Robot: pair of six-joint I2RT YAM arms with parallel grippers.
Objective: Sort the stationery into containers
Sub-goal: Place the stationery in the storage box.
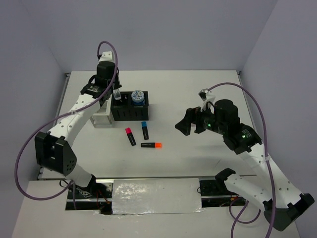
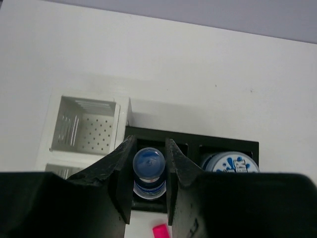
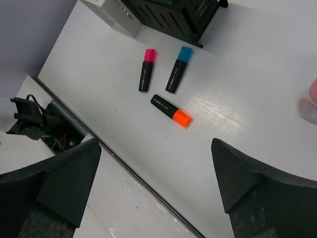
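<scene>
My left gripper (image 1: 117,97) (image 2: 150,144) is shut on the clear blue-capped bottle (image 2: 148,168), which is in the air over the left compartment of the black organizer (image 1: 131,113) (image 2: 218,140). A blue-white tub (image 1: 138,97) (image 2: 230,163) sits in its right compartment. The white organizer (image 1: 101,118) (image 2: 84,126) stands to the left, touching it. The pink-capped (image 1: 130,136) (image 3: 146,69), blue-capped (image 1: 145,130) (image 3: 179,69) and orange-capped (image 1: 151,145) (image 3: 171,110) highlighters lie on the table in front. My right gripper (image 1: 190,126) (image 3: 156,146) is open and empty, hovering right of them. A blurred pink thing (image 3: 309,99) shows at the right wrist view's edge.
The white table ends at a taped front edge (image 1: 156,194) near the arm bases. Grey walls close the back and sides. The black organizer (image 3: 173,15) and white organizer (image 3: 111,10) show at the top of the right wrist view.
</scene>
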